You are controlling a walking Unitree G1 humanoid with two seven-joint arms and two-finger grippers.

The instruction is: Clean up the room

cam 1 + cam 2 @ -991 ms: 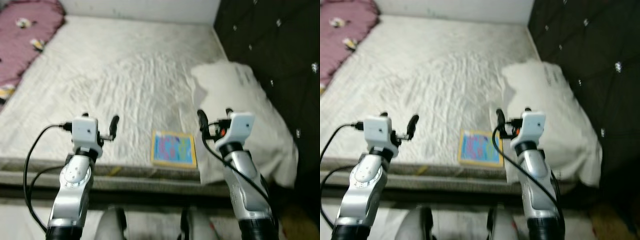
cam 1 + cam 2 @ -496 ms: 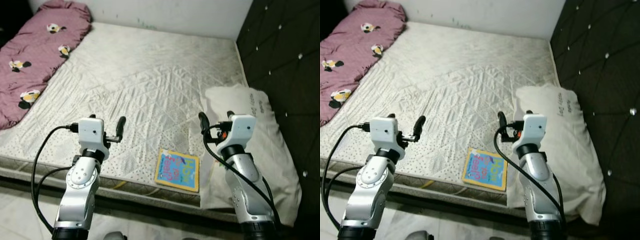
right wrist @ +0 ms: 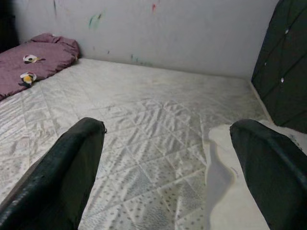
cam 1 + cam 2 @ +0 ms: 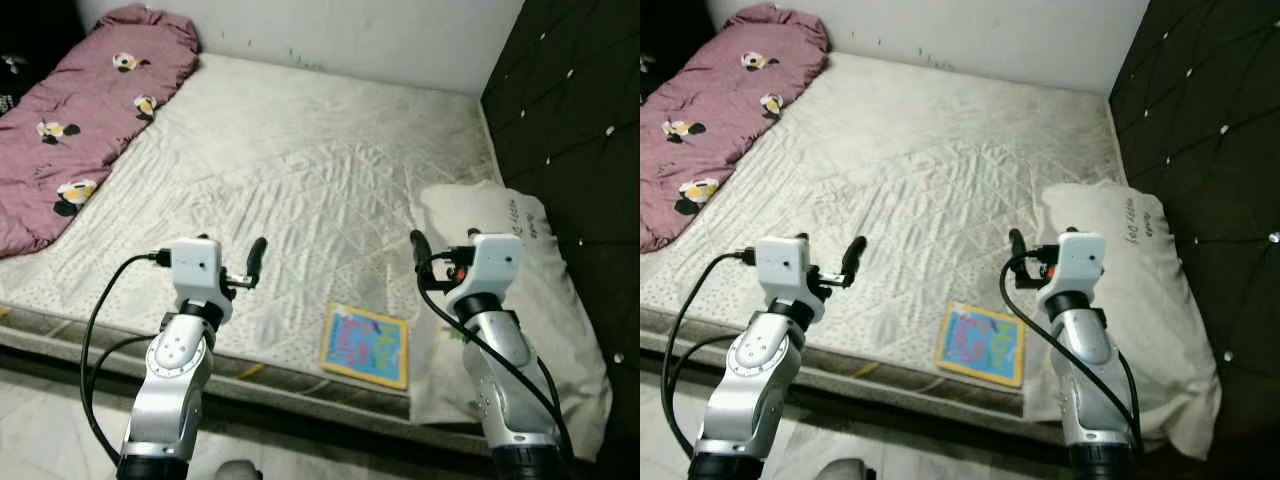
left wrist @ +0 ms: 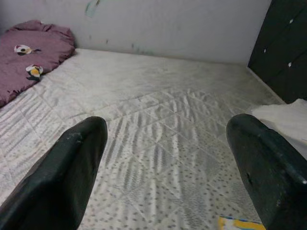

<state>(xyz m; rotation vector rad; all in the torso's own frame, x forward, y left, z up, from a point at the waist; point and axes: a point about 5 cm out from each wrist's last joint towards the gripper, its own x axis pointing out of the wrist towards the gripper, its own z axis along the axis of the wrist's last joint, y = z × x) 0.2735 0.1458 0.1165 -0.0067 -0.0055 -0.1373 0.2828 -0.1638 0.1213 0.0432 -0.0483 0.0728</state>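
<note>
You can make out very little writing here. The white pillow, lying at the mattress edge next to the dark headboard, carries a short line of dark print near its upper end, but it is too small and blurred for you to read. The colourful book, lying at the mattress's near edge, shows large bright lettering on its blue cover, and you cannot decipher that either.
</note>
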